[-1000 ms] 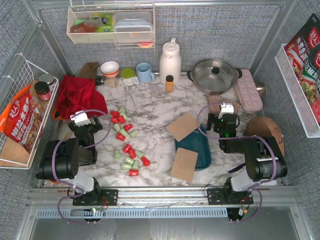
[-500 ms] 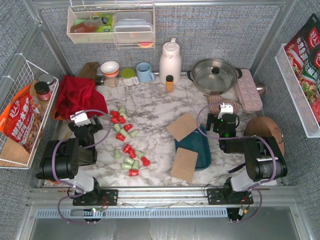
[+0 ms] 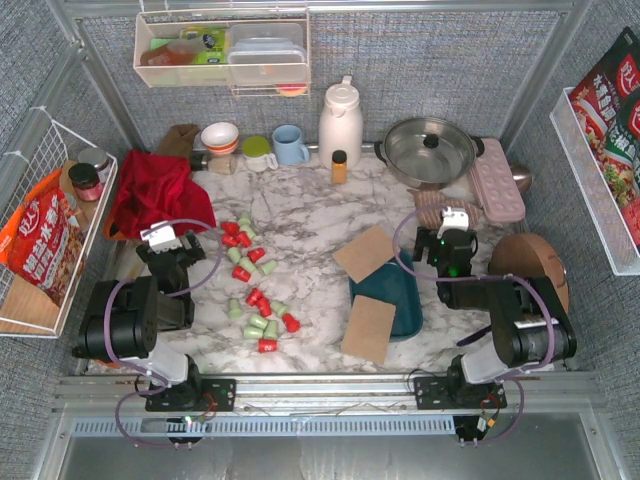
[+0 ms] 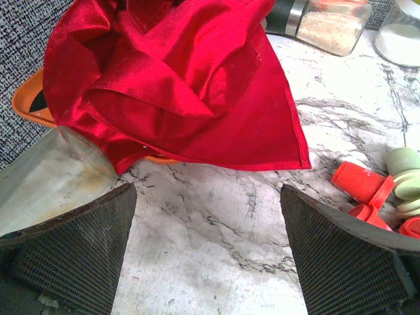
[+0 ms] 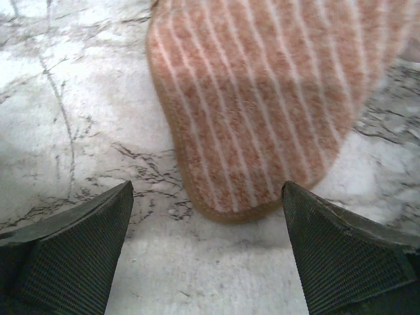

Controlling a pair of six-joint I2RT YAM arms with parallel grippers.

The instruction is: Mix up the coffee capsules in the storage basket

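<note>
Several red and mint green coffee capsules (image 3: pixel 252 282) lie scattered on the marble top left of centre; a few show at the right edge of the left wrist view (image 4: pixel 384 193). The dark teal storage basket (image 3: pixel 392 290) stands right of centre, partly covered by two brown cardboard pieces (image 3: pixel 366 254). My left gripper (image 3: pixel 170 243) is open and empty, left of the capsules and below a red cloth (image 4: pixel 177 79). My right gripper (image 3: pixel 449 228) is open and empty, just beyond the basket's far right corner, in front of a striped pink mat (image 5: pixel 275 98).
At the back stand a bowl (image 3: pixel 220 136), a blue mug (image 3: pixel 290 145), a white jug (image 3: pixel 340 120), a small amber bottle (image 3: pixel 339 166) and a lidded pot (image 3: pixel 430 150). A pink tray (image 3: pixel 497 178) and a brown round board (image 3: pixel 530 262) lie on the right. White wire baskets hang on both side walls.
</note>
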